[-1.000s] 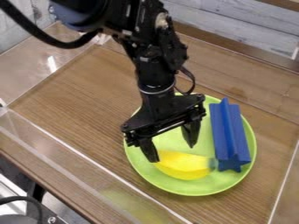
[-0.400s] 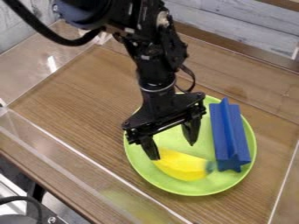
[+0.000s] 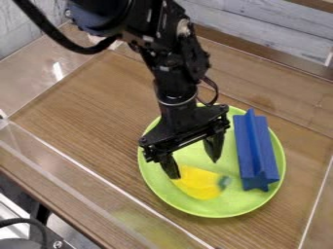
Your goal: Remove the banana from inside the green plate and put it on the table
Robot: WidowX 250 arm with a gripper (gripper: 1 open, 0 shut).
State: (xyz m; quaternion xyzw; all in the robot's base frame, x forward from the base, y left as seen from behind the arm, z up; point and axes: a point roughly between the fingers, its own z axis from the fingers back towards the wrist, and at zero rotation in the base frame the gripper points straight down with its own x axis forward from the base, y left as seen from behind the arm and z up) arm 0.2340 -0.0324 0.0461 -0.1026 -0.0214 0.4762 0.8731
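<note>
One smooth curved yellow plastic banana lies in the round lime-green plate near the wood-grain table's front edge, under the black gripper, jaws spread wide, empty.

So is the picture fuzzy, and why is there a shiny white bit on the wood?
In the camera view, everything looks a bit soft. The white patch is glare on the table at upper left. The open gripper throws a faint shadow on the green plate beside the banana.

My arm reached down steeply from the upper left, my gripper pointing almost straight down, jaws spread wide.
</note>
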